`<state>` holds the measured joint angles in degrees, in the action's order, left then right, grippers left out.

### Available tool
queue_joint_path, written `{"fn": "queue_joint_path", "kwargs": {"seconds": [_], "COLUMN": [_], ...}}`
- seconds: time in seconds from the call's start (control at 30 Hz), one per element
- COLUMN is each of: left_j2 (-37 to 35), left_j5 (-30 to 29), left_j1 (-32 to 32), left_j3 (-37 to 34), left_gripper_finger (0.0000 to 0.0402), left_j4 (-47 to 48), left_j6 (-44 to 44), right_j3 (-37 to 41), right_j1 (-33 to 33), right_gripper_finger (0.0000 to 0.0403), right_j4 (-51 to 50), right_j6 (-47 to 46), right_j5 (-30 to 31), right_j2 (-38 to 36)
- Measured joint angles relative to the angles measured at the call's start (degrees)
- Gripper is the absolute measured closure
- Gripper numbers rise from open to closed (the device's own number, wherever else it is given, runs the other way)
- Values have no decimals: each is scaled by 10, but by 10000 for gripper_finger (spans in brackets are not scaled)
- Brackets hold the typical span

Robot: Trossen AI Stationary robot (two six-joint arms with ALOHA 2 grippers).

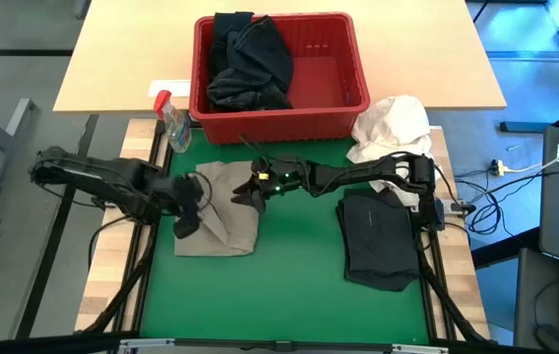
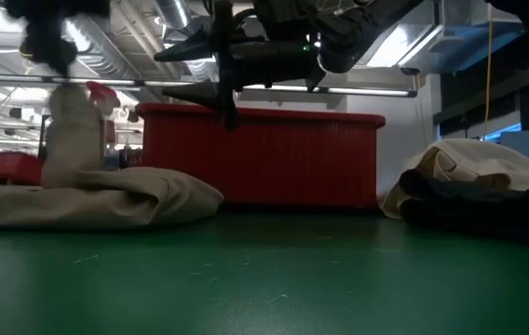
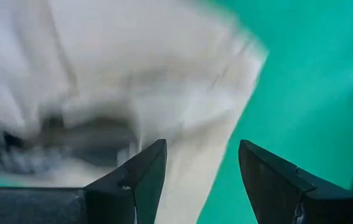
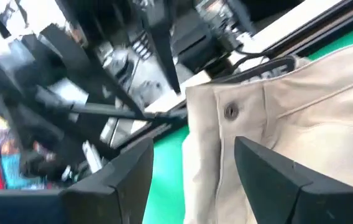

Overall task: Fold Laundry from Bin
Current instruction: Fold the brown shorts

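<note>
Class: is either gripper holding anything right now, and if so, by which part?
Nothing is held. The left gripper and right gripper both stand open over the khaki garment, with no cloth between their fingers.

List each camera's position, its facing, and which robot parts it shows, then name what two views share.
High view: above the table, looking straight down; both arms, left gripper and right gripper over the khaki garment.
Low view: at table-top height, looking level toward the red bin; arms enter from above.
Left wrist view: on the left arm, facing the khaki garment past its open fingers.
Right wrist view: on the right arm, facing the garment's buttoned edge past its open fingers.
Shared: high and low views both show the bin and khaki garment.
</note>
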<state>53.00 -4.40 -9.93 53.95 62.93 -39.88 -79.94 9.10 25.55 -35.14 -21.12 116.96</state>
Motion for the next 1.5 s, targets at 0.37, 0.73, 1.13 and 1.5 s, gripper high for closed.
{"fn": "queue_joint_path", "kwargs": {"seconds": [0.37,0.73,1.13,1.5], "left_j2": [-16,6,6,76], "left_j5": [-273,-53,-48,-55], "left_j1": [-16,-43,-97,-74], "left_j3": [-121,-213,-143,-144], "left_gripper_finger": [206,206,206,189], "left_j4": [-261,-274,-225,-164], "left_j6": [24,-95,203,238], "right_j3": [0,0,0,0], "right_j1": [3,-5,-5,-9], "right_gripper_finger": [181,181,181,181], "right_j4": [-145,-145,-143,-156], "right_j6": [151,266,266,249], "right_j5": [30,97,96,96], "right_j2": [-11,15,14,14]}}
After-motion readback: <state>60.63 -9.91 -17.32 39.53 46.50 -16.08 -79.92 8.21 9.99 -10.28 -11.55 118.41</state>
